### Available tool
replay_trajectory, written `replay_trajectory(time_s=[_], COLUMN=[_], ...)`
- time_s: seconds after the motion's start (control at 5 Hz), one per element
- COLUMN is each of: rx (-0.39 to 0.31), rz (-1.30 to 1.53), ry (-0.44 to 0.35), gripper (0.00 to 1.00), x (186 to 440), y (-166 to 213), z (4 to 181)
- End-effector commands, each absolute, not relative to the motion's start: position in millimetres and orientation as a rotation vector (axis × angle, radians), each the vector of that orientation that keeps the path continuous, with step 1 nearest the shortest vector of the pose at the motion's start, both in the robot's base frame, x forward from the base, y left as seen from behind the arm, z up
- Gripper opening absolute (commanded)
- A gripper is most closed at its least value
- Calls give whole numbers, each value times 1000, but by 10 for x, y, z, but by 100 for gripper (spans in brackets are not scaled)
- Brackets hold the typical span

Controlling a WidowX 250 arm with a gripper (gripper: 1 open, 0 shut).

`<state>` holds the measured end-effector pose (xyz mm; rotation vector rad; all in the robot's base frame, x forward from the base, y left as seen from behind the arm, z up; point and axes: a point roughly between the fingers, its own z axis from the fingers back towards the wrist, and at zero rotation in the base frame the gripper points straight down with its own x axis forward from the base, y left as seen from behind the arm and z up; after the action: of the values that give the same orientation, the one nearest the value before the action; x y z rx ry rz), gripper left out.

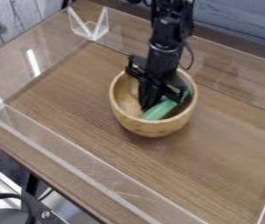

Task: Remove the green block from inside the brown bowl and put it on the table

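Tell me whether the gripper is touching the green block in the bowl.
Touching. The camera view shows the gripper down inside the brown bowl, its jaws shut on the upper end of the green block, with no gap visible between them.

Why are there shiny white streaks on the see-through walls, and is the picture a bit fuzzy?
In the camera view, light glares off the clear acrylic walls, making white streaks at the left and bottom edges. The whole view is small and soft, so the gripper and green block inside the brown bowl lack fine detail. The table looks evenly lit, with only a faint shadow beside the bowl.
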<state>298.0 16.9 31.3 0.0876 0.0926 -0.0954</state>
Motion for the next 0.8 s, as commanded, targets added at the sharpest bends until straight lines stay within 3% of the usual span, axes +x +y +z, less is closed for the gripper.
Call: replay_trajectory(time_s=[0.0,0.2,0.6], rx=[116,138,108], rz=[-67,-47,-72], ry=[-16,-34,-139], gripper=[0,0,0], x=[3138,3165,3149], y=[165,153,89], z=[630,689,1062])
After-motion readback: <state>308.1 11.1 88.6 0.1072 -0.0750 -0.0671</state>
